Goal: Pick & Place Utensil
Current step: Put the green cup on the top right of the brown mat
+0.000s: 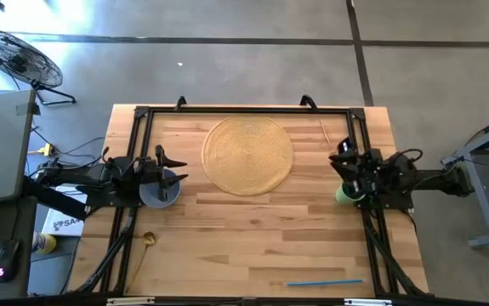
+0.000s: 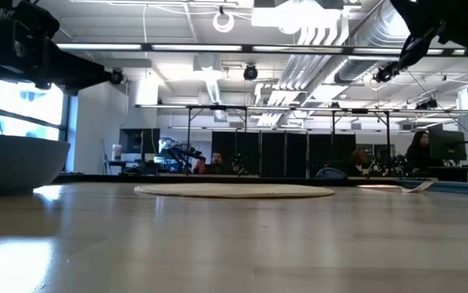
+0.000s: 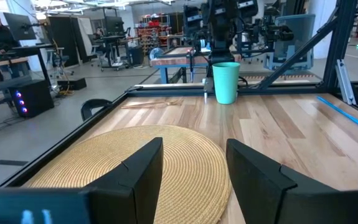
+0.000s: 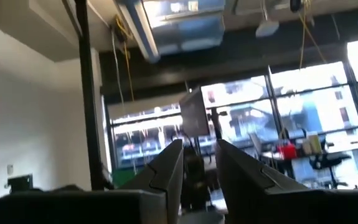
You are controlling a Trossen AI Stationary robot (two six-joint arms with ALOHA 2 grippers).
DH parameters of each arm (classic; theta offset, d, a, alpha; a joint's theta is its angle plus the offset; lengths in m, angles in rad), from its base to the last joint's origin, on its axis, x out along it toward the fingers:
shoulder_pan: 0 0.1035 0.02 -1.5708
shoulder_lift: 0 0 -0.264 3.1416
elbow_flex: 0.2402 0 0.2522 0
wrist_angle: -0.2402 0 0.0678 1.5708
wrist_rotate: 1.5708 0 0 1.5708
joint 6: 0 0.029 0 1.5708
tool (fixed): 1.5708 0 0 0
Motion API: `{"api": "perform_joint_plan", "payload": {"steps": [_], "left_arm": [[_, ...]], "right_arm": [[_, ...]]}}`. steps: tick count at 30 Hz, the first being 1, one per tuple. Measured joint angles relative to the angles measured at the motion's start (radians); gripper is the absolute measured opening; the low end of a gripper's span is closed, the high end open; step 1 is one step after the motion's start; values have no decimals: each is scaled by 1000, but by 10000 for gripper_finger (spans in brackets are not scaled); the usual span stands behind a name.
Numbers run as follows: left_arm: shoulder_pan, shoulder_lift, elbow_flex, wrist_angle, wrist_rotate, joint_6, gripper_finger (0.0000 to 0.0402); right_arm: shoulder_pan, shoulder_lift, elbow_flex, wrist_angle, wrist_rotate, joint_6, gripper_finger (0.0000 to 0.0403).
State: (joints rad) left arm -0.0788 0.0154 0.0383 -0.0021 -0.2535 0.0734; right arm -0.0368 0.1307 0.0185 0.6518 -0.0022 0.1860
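Observation:
A thin copper-coloured metal utensil (image 1: 323, 129) lies flat near the table's far right corner; it also shows in the left wrist view (image 3: 154, 103) and the low view (image 2: 413, 187). My left gripper (image 1: 179, 168) is open above a grey bowl (image 1: 159, 190) at the table's left, its fingers (image 3: 194, 162) pointing across a round woven placemat (image 1: 249, 155). My right gripper (image 1: 344, 155) hovers at the table's right, above a green cup (image 1: 344, 195) and on the near side of the utensil. It is tipped upward, with a narrow gap between its fingers (image 4: 199, 162). Neither gripper touches anything.
A thin blue stick (image 1: 325, 282) lies near the table's near edge. A small gold object (image 1: 149, 240) sits at the near left. A black frame (image 1: 244, 110) borders the tabletop. The green cup (image 3: 226, 81) stands upright. Bare wood lies between the placemat and the near edge.

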Motion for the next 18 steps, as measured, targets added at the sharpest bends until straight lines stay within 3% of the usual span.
{"api": "perform_joint_plan", "payload": {"steps": [9,18], "left_arm": [[0,0,0,0,0,0,172],[0,0,0,0,0,0,172]], "right_arm": [[17,59,1,45,-43,129,90],[203,364,51,23,173,199,90]]}}
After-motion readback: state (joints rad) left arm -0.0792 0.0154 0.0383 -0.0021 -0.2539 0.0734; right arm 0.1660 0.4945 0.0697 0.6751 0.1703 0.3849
